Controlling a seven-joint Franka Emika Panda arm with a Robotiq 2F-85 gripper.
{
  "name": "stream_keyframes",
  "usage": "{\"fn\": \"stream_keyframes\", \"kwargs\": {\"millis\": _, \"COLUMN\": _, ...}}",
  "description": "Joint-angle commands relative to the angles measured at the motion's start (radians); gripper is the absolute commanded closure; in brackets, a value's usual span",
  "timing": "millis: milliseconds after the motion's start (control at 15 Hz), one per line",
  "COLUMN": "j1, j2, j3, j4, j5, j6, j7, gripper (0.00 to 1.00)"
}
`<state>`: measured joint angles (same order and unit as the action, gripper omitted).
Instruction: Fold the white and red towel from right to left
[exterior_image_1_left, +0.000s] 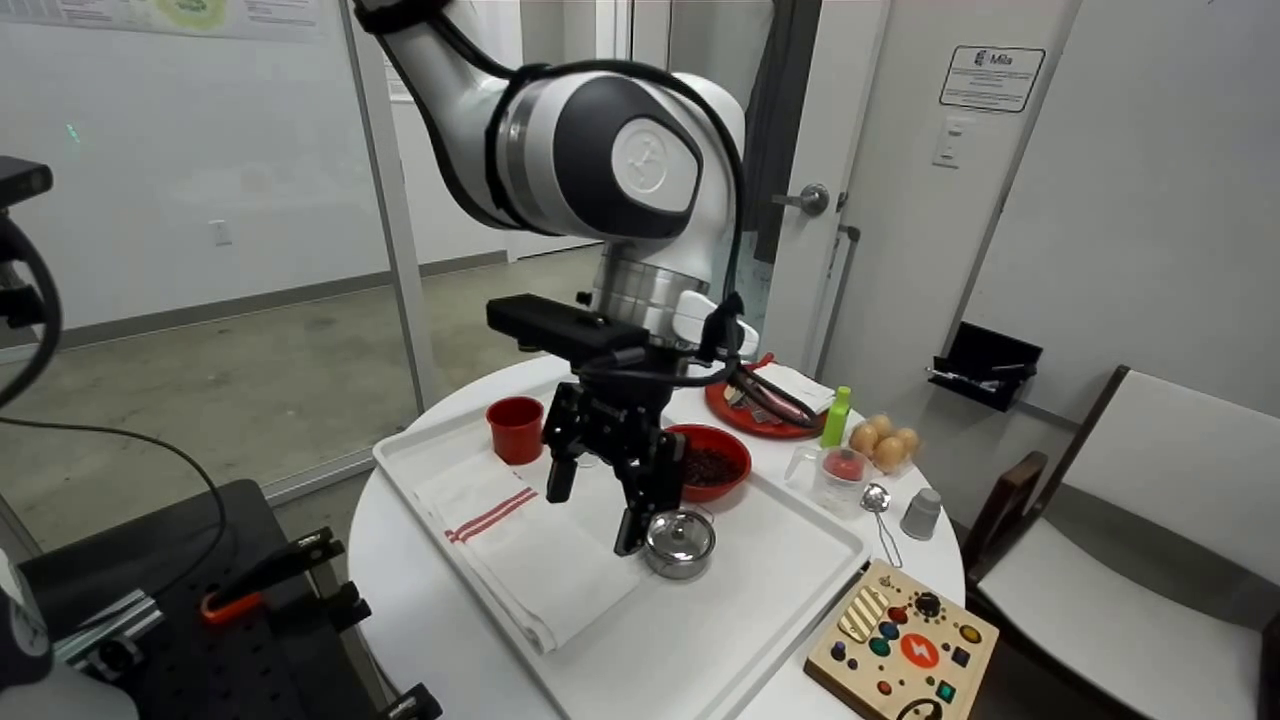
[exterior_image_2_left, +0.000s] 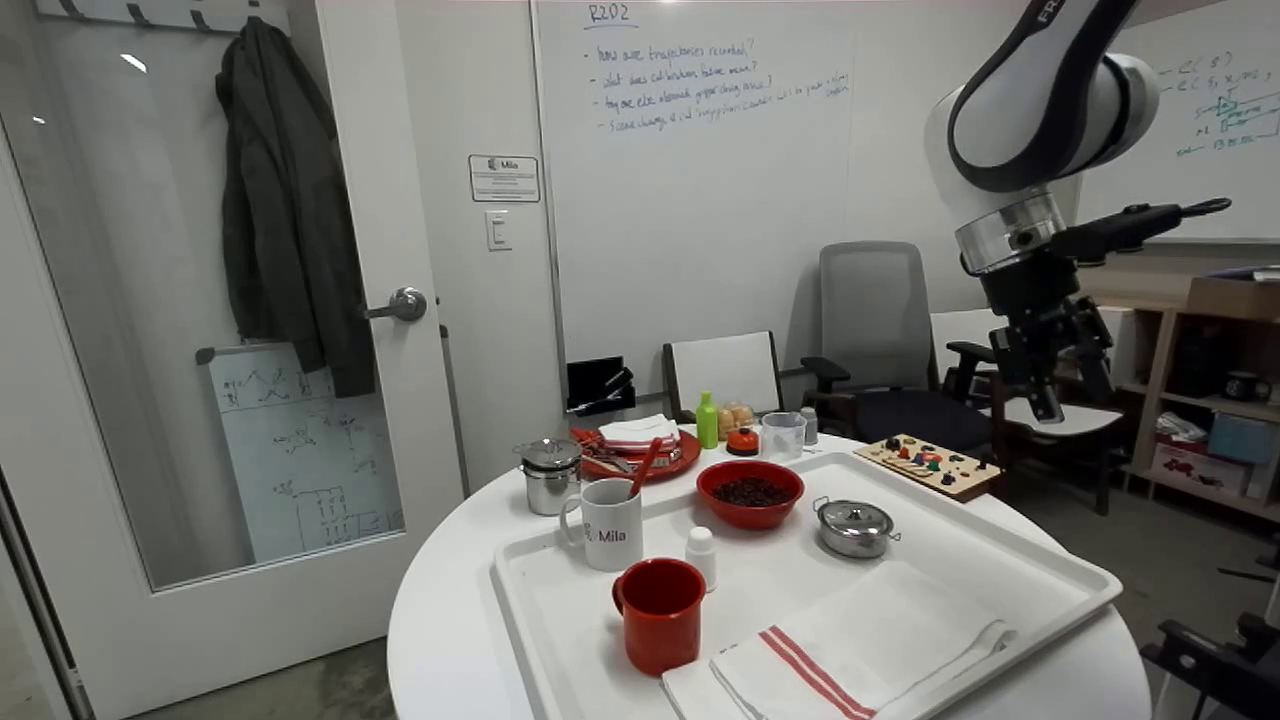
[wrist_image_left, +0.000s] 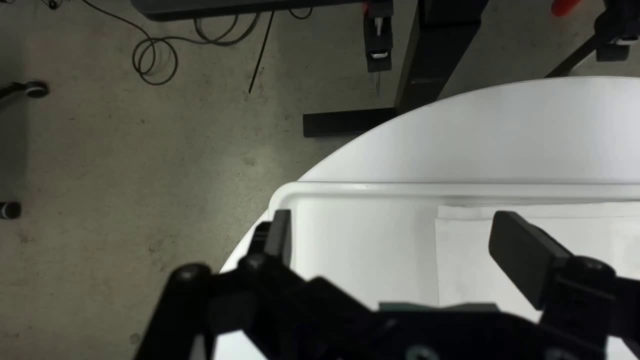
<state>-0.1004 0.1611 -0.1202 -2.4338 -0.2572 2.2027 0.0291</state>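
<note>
The white and red towel (exterior_image_1_left: 560, 565) lies flat on the white tray (exterior_image_1_left: 740, 600), with layered edges along one long side. Its red stripes cross it near the red cup; the towel also shows in an exterior view (exterior_image_2_left: 860, 640). In the wrist view, a plain white end of the towel (wrist_image_left: 467, 260) lies partly behind one finger. My gripper (exterior_image_1_left: 594, 518) is open and empty. It hangs above the tray, apart from the towel, as an exterior view (exterior_image_2_left: 1072, 398) also shows. In the wrist view the wide-spread fingers (wrist_image_left: 395, 240) straddle the towel's end edge and bare tray.
On the tray stand a red cup (exterior_image_2_left: 663, 615), a white mug (exterior_image_2_left: 612, 530), a white shaker (exterior_image_2_left: 702, 562), a red bowl (exterior_image_2_left: 752, 492) and a lidded steel pot (exterior_image_2_left: 855, 530). The tray has a raised rim (wrist_image_left: 350, 188). A wooden button board (exterior_image_1_left: 900, 645) lies beside it.
</note>
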Motion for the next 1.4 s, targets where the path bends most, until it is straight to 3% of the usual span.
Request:
{"fn": "stream_keyframes", "kwargs": {"millis": 0, "j1": 0.001, "j2": 0.001, "j3": -0.001, "j4": 0.004, "j5": 0.001, "j6": -0.002, "j7": 0.001, "gripper": 0.0}}
{"fn": "stream_keyframes", "kwargs": {"millis": 267, "j1": 0.011, "j2": 0.036, "j3": 0.006, "j4": 0.019, "j5": -0.021, "j6": 0.01, "j7": -0.001, "gripper": 0.0}}
{"fn": "stream_keyframes", "kwargs": {"millis": 800, "j1": 0.062, "j2": 0.361, "j3": 0.045, "j4": 0.214, "j5": -0.063, "j6": 0.156, "j7": -0.067, "gripper": 0.0}}
{"fn": "stream_keyframes", "kwargs": {"millis": 1333, "j1": 0.015, "j2": 0.6, "j3": 0.077, "j4": 0.367, "j5": 0.011, "j6": 0.192, "j7": -0.198, "gripper": 0.0}}
